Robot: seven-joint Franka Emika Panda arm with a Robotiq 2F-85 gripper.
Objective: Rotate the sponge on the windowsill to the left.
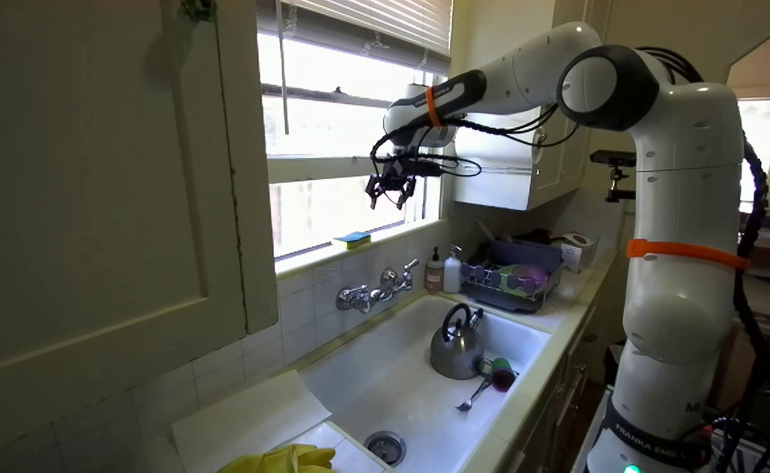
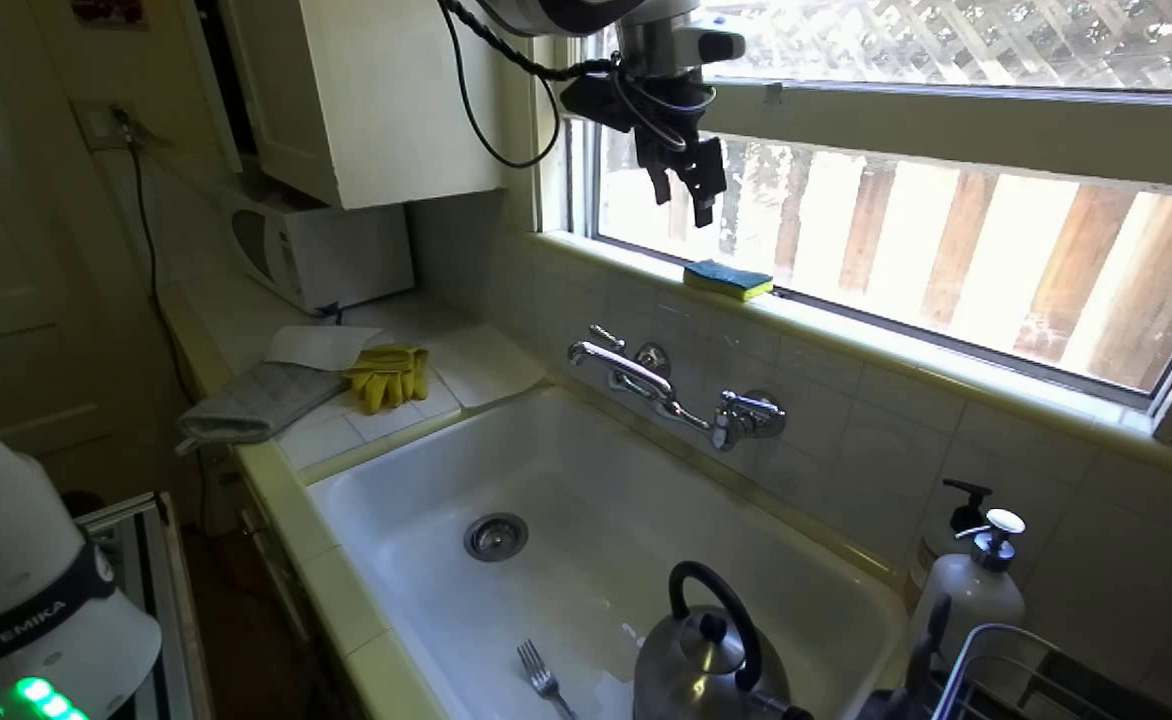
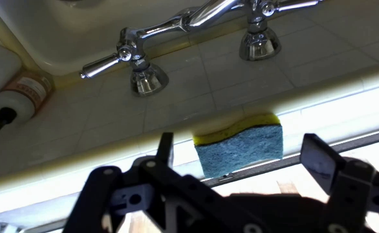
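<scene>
Sponge (image 3: 241, 147) lay below the spread gripper (image 2: 683, 209), long axis running left-right along the sill (image 3: 344, 113), ends facing the fingers (image 3: 320, 161).

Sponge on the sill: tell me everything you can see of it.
The sponge is a two-layer block: a yellow, foam-like layer beneath a blue, rough scouring pad. Its yellow side looks wavy in the wrist view. It lies blue side up on the sill, long side roughly along it; the open gripper is above, not touching. Whether it touches the window frame, or is damp, is unclear.
</scene>
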